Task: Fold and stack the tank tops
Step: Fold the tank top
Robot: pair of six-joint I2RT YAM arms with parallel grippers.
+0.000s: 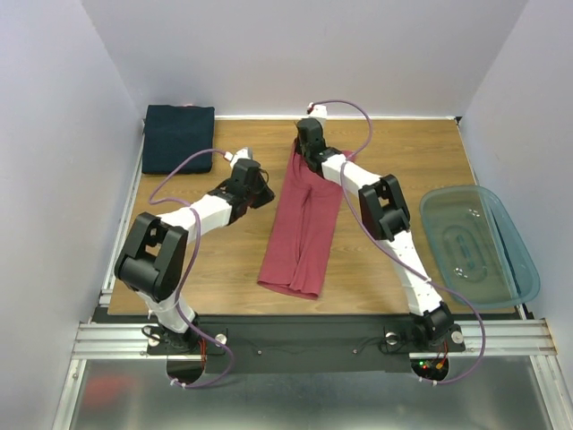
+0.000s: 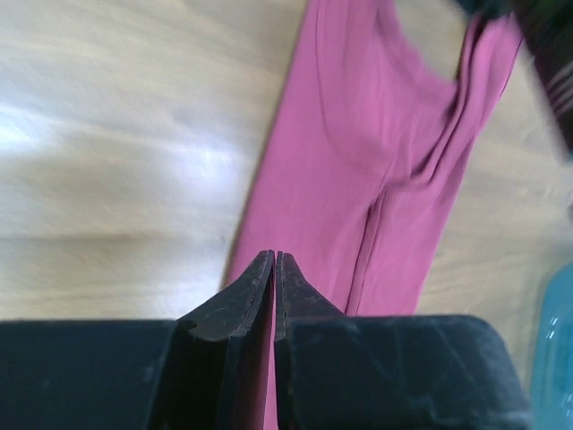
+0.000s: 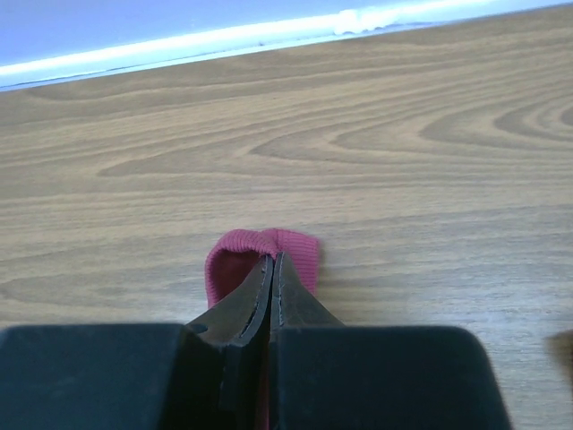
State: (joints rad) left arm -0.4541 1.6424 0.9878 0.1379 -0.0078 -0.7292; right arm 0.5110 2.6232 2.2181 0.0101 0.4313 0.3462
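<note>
Step in hand (judged): fold the rose-red ribbed cloth tank top (image 1: pixel 300 224) lengthwise, one long edge over to the other.
Right gripper (image 3: pixel 271 262): fingers pressed together on a small rolled edge of the cloth, which bulges round the tips. Bare wooden table (image 3: pixel 376 134) lies beyond them.
Left gripper (image 2: pixel 275 264): fingers pressed together, tips at one long edge of the cloth. No cloth is pinched.
Garment position: a long narrow strip that runs from the right fingers back toward the arm bases and passes just beside the left fingers.
Lift: raise the right fingers only enough for the cloth below them to hang free. A high lift drags the near hem.
Travel: move across the strip so the long edges meet.
Left role: press the cloth along its midline to set the crease.
Risk: the pinch is small, so a jerk may pull the cloth out.
Stack target: the dark navy folded rectangular cloth top (image 1: pixel 177 136), well apart, beyond the left fingers.
</note>
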